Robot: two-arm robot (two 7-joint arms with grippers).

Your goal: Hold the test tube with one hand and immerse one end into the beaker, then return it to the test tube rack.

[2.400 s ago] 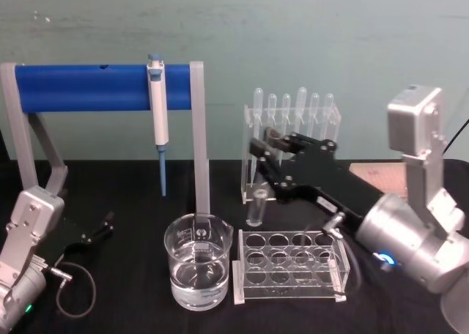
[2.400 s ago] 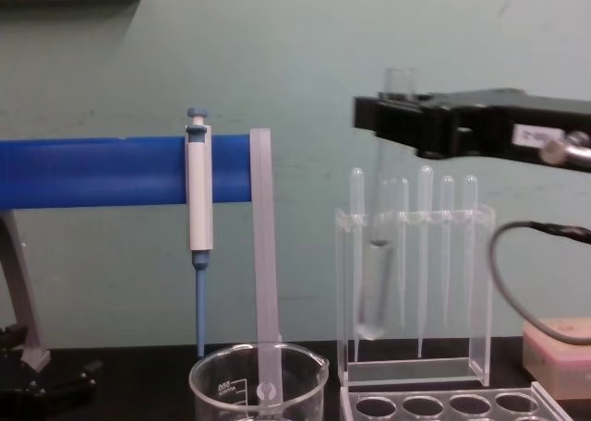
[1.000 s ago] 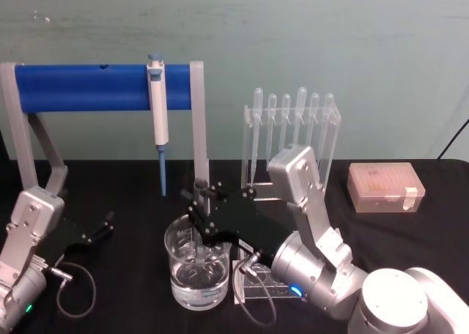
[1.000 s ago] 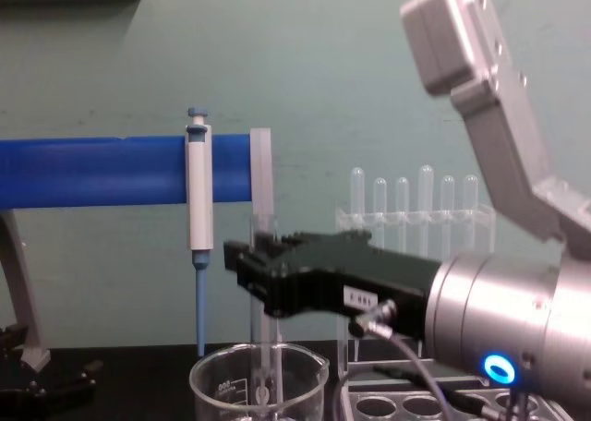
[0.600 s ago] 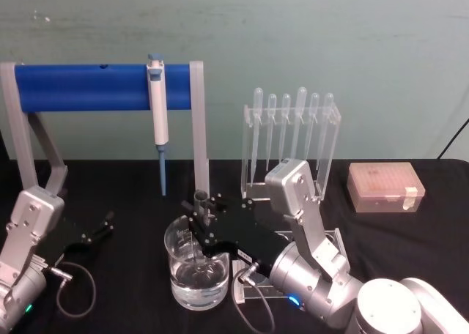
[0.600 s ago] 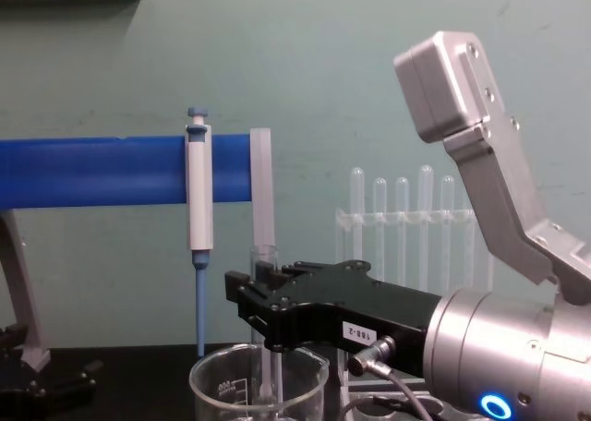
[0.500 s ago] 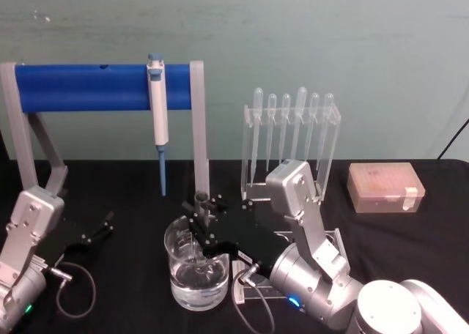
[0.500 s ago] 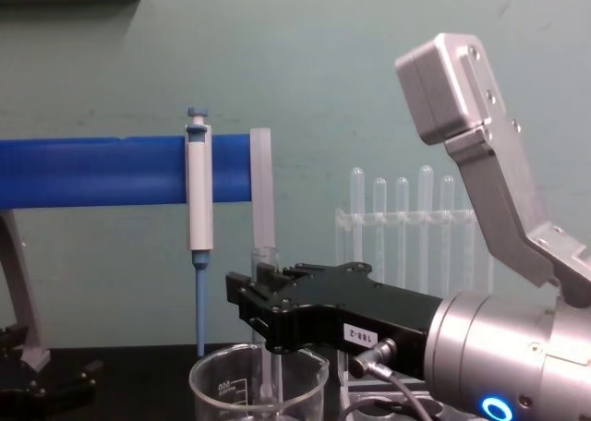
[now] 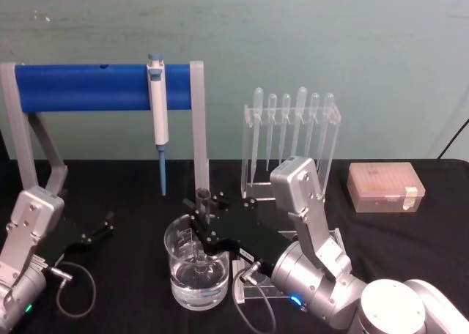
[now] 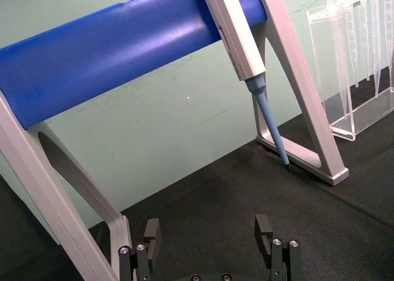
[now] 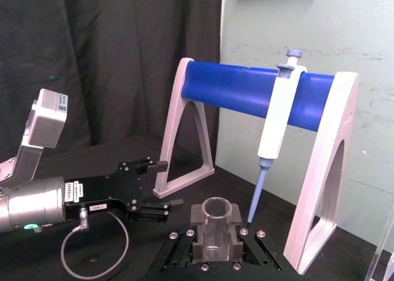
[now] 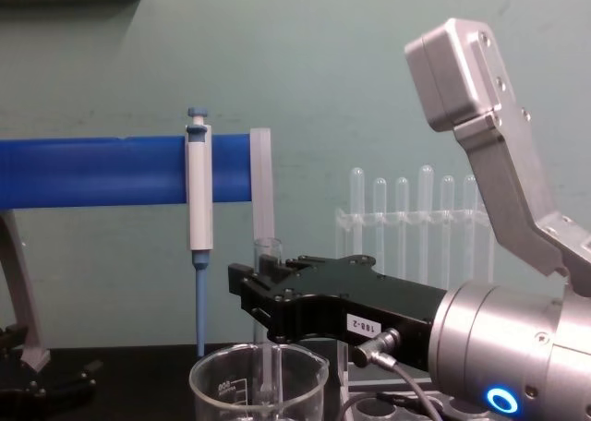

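Note:
The test tube (image 9: 203,201) stands upright, with my right gripper (image 9: 205,223) shut on it just below its open rim. Its lower end reaches down inside the beaker (image 9: 183,286), a wide glass holding clear water; whether the tip touches the water I cannot tell. From the chest, the test tube (image 12: 267,251) rises above the black right gripper (image 12: 265,301) and drops into the beaker (image 12: 222,389). The right wrist view looks at the test tube (image 11: 217,219) clamped between both fingers. My left gripper (image 10: 208,244) hangs open above the table at the left (image 9: 95,231).
A blue-barred stand (image 9: 102,86) holds a blue-and-white pipettor (image 9: 157,114) behind the beaker. A clear rack of plastic pipettes (image 9: 293,129) stands at the back right, and a pink box (image 9: 385,187) lies farther right. A clear tube rack (image 9: 242,290) sits beside the beaker.
My right gripper carried the test tube left from in front of the pipette rack, lowered it into the beaker, and has just lifted it slightly. The left arm stayed still.

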